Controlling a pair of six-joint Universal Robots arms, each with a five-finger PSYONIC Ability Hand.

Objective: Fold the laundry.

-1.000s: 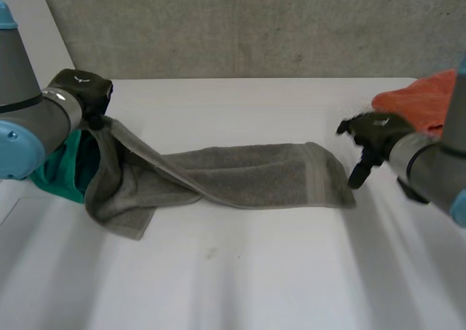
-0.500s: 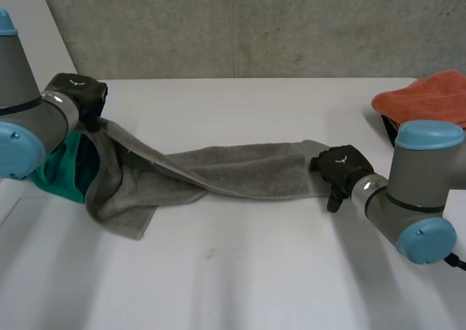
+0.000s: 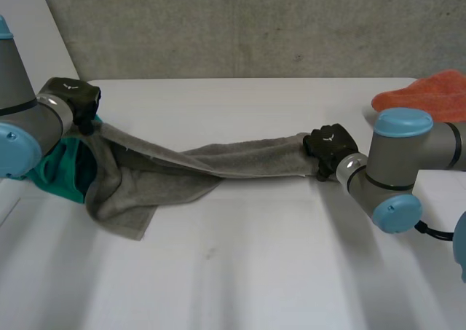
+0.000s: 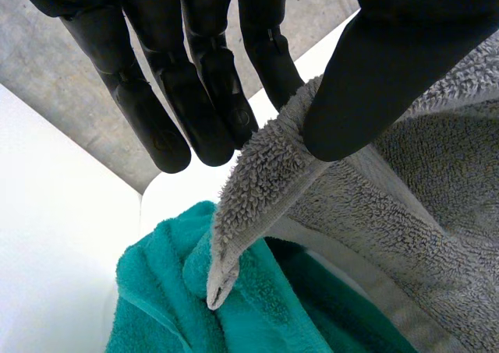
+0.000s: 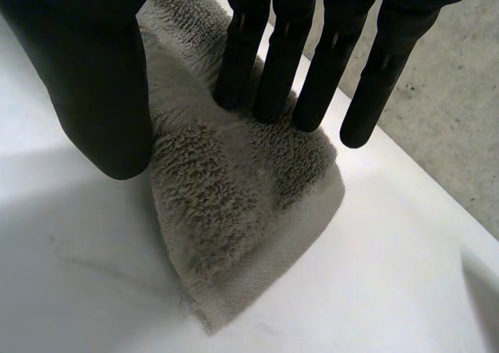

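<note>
A grey towel (image 3: 218, 166) lies stretched across the white table (image 3: 240, 272) between my two hands, twisted along its length. My left hand (image 3: 73, 97) holds its left corner raised off the table. In the left wrist view the left hand (image 4: 195, 65) pinches that corner of the grey towel (image 4: 405, 213) between thumb and fingers. My right hand (image 3: 328, 142) is on the towel's right end, which is gathered narrow there. In the right wrist view the right hand (image 5: 101, 72) has its fingers on top of the grey towel (image 5: 234, 205) and its thumb against the side, with the cloth bunched between them.
A teal towel (image 3: 62, 173) lies crumpled at the table's left edge, under my left hand and partly under the grey towel; it also lies below the pinched corner as the teal towel (image 4: 164, 306). An orange towel (image 3: 429, 97) sits at the far right. A concrete wall stands behind.
My right hand has come in from the right onto the towel's right end and closed on it, bunching that end. The towel is now drawn narrower and tauter. The left hand has shifted slightly left.
</note>
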